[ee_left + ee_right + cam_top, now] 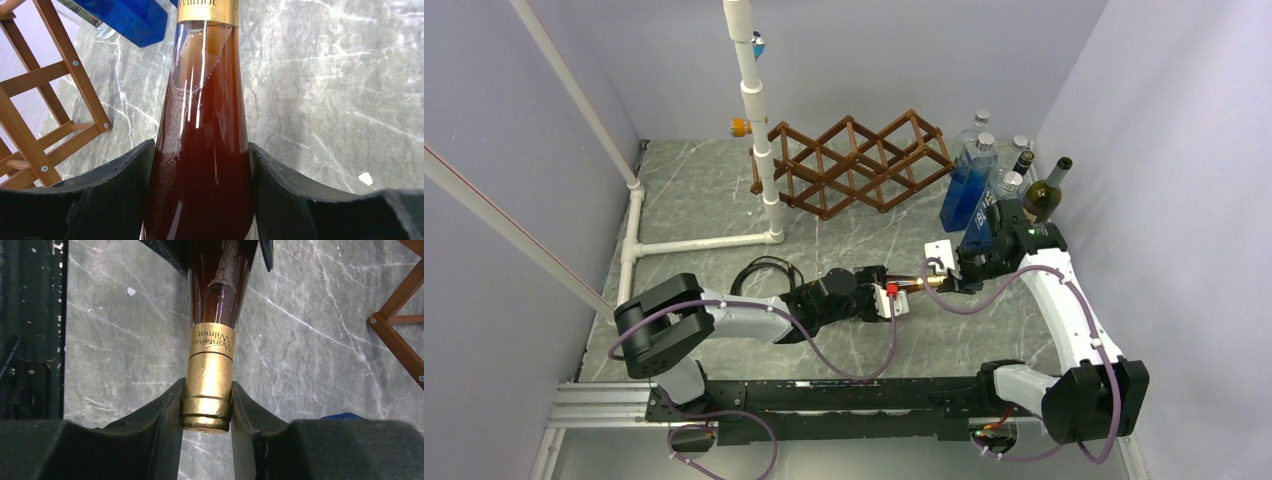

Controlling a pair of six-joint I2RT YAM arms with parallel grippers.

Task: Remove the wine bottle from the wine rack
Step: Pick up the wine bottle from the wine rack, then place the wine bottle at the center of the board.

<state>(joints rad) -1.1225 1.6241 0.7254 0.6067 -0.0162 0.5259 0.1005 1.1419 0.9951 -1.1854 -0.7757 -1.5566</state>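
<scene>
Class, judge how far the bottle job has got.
Done: the bottle is out of the rack, whose cells look empty. In hand: left jaws clamp its shoulder, right jaws its gold neck. Left: probably setting it down and releasing.

On the grey marbled counter [694,200]: one dark brown wooden lattice wine rack [854,165] and one white PVC pipe frame [754,110]. Two black-and-white robot arms [744,318]. One amber wine bottle with a gold-foil neck [200,150]. By the right wall: two tall blue glass bottles [967,190], one dark green bottle [1044,200], and several clear capped bottles [1010,183], too crowded to count.
</scene>
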